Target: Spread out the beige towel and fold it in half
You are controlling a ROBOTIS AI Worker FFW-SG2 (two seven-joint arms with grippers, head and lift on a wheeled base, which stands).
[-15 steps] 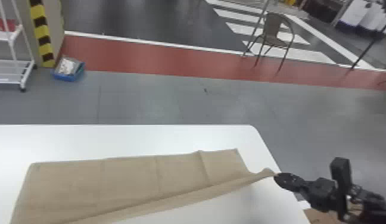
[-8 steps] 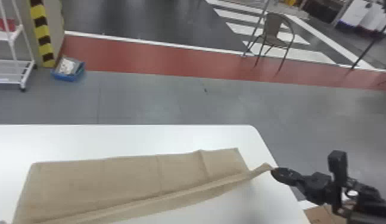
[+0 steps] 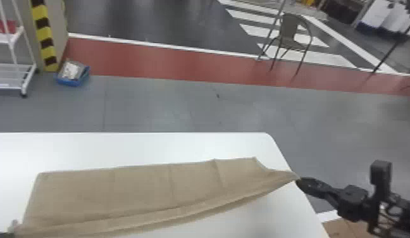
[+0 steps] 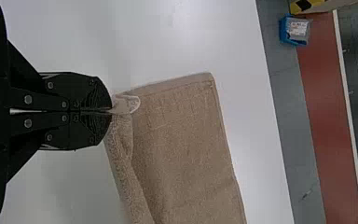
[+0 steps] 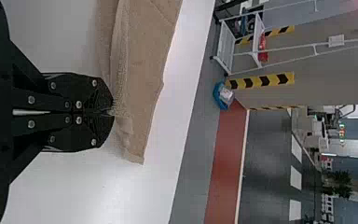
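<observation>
The beige towel point(image 3: 119, 190) lies across the white table, its near edge raised in a long ridge between the two arms. My left gripper point(image 3: 13, 232) just enters at the bottom left corner, beside the towel's near left corner. In the left wrist view this gripper point(image 4: 111, 111) is shut on the corner of the towel point(image 4: 182, 140), by a small pale tag. At the table's right edge my right gripper point(image 3: 298, 181) holds the towel's right corner, drawn to a point. The right wrist view has this gripper point(image 5: 113, 112) shut on the edge of the towel point(image 5: 144, 60).
The white table point(image 3: 134, 145) has its rounded far right corner just beyond the towel. Brown cardboard point(image 3: 350, 229) lies below the right arm. On the floor beyond are a blue bin point(image 3: 73, 74), a white rack point(image 3: 11, 74) and a chair point(image 3: 289, 34).
The right gripper has risen slightly with the towel's corner. The left gripper has come into the head view at the bottom left, and the near edge has lifted into a ridge.
</observation>
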